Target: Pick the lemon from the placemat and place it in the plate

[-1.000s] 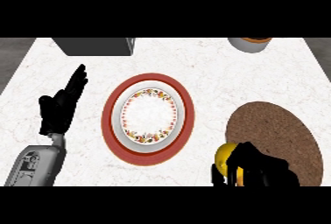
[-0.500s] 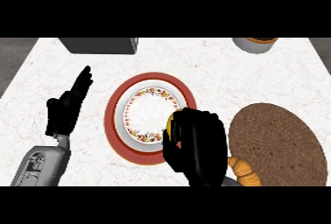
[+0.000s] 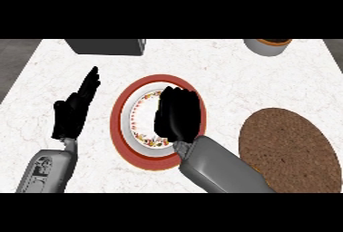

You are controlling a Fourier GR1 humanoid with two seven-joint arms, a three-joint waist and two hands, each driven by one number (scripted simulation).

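a grey box (image 3: 107, 46) sits at the white marbled surface's (image 3: 221, 68) far edge, a grey bowl (image 3: 268, 45) at the far right corner.

We are seeing a white marbled counter (image 3: 221, 68) carrying a red-rimmed floral plate (image 3: 127, 113); right of the plate a brown round placemat (image 3: 288, 145) is lying, beyond it a grey box (image 3: 107, 45) and a bowl (image 3: 268, 46).

Plate (image 3: 134, 118): round, red rim, white centre with a floral band, lying flat on the counter. Placemat (image 3: 289, 144): brown, round, flat, well to the plate's right, a croissant at its near-left edge. Lemon: not visible, possibly hidden under the hand over the plate.
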